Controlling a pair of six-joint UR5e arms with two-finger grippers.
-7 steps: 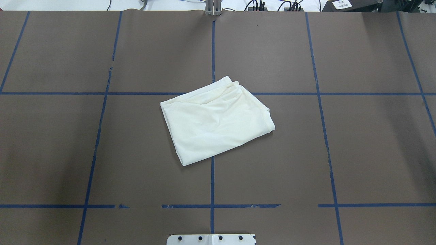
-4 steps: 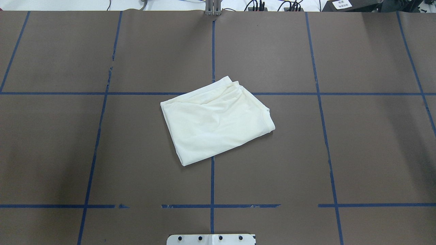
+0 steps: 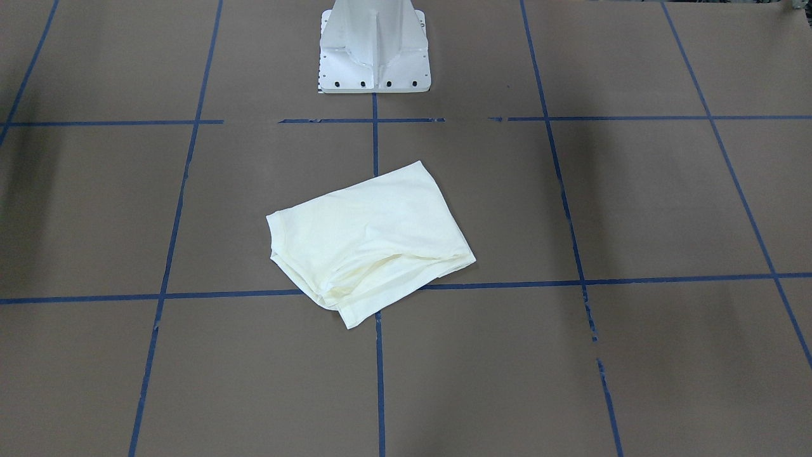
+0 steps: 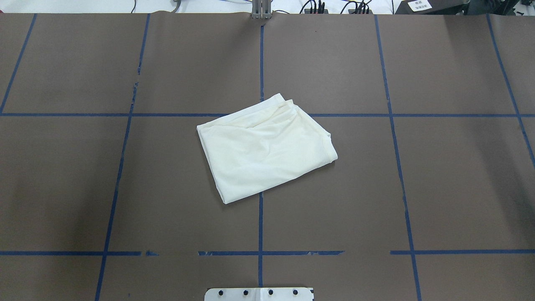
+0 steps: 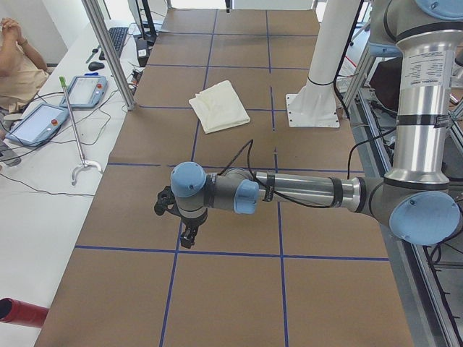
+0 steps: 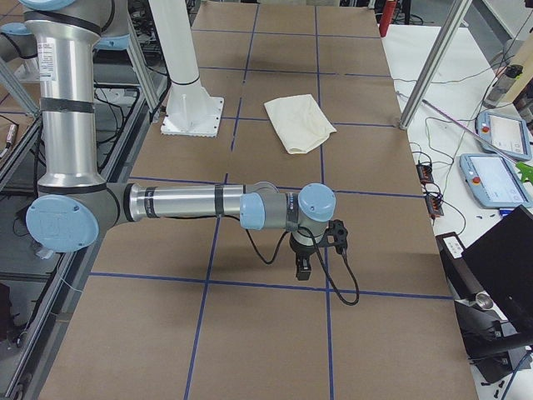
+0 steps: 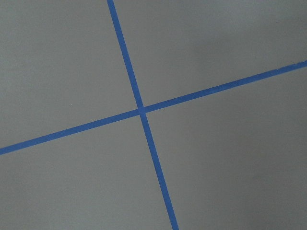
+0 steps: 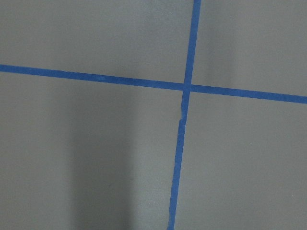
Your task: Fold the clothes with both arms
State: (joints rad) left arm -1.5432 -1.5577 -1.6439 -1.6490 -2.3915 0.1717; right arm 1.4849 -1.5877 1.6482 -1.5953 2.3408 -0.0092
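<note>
The clothes (image 4: pixel 267 150) are one cream shirt folded into a slanted rectangle at the table's middle, plain side up, with layered hems at its far edge; it also shows in the front view (image 3: pixel 368 241) and both side views (image 5: pixel 219 106) (image 6: pixel 300 122). Nothing touches it. My left arm (image 5: pixel 289 191) stretches low over the table far from the shirt, and its gripper (image 5: pixel 189 235) points down. My right arm (image 6: pixel 191 202) does the same at the other end with its gripper (image 6: pixel 302 267). I cannot tell whether either gripper is open or shut. Both wrist views show only brown table and blue tape.
The white pedestal (image 3: pixel 374 51) stands at the robot's side of the brown table (image 4: pixel 125 188), which is marked with blue tape lines. A seated person (image 5: pixel 14 58) and teach pendants (image 5: pixel 40 123) (image 6: pixel 491 179) are on side benches. A metal post (image 5: pixel 108 50) stands at the table's edge.
</note>
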